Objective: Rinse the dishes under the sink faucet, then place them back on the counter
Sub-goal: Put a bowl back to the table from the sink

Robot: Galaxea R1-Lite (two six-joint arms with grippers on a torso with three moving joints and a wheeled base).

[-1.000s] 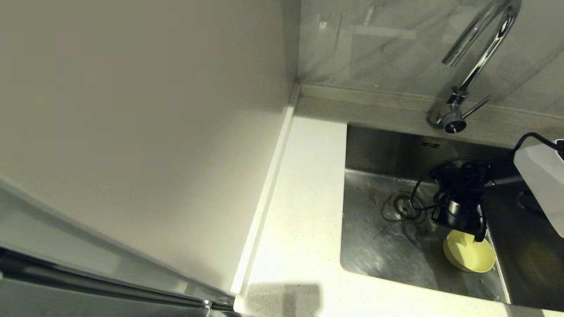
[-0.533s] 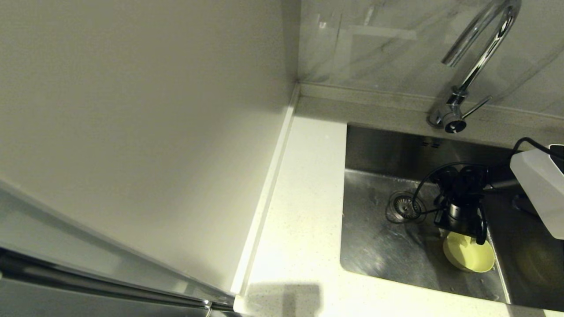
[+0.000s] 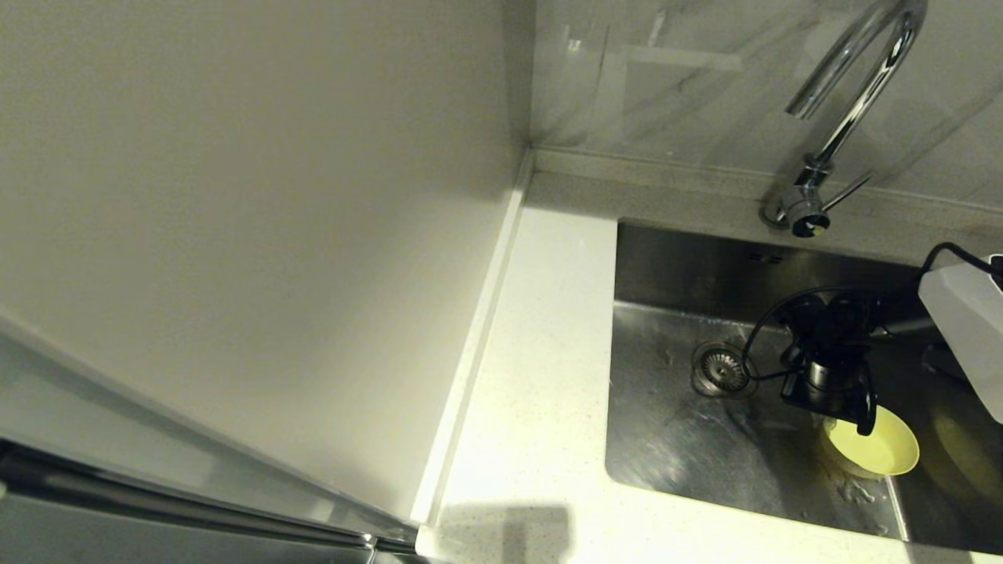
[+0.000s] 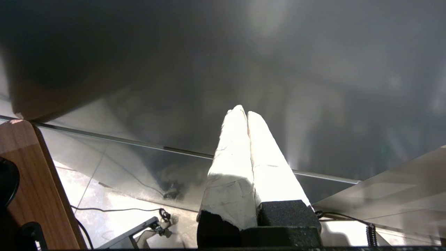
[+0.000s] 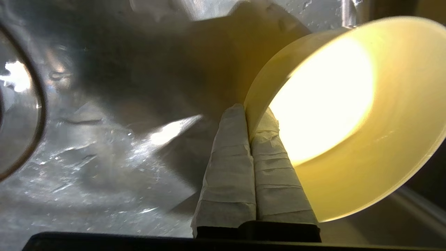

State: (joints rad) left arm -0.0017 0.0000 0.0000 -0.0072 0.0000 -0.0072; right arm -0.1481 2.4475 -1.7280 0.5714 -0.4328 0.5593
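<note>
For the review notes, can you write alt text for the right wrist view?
The right tool is shut on the rim of a yellow-green bowl, one finger inside the wall and one outside. The bowl is tilted over the wet steel floor of the sink.

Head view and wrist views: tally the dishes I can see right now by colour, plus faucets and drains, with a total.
Yellow-green bowls: 1, in the sink, its rim pinched by the right gripper (bowl)
Pink bowls: 0 in view
White or grey bowls: 0 in view
Faucets: 1
Strainer drains: 1
Total: 3 things
</note>
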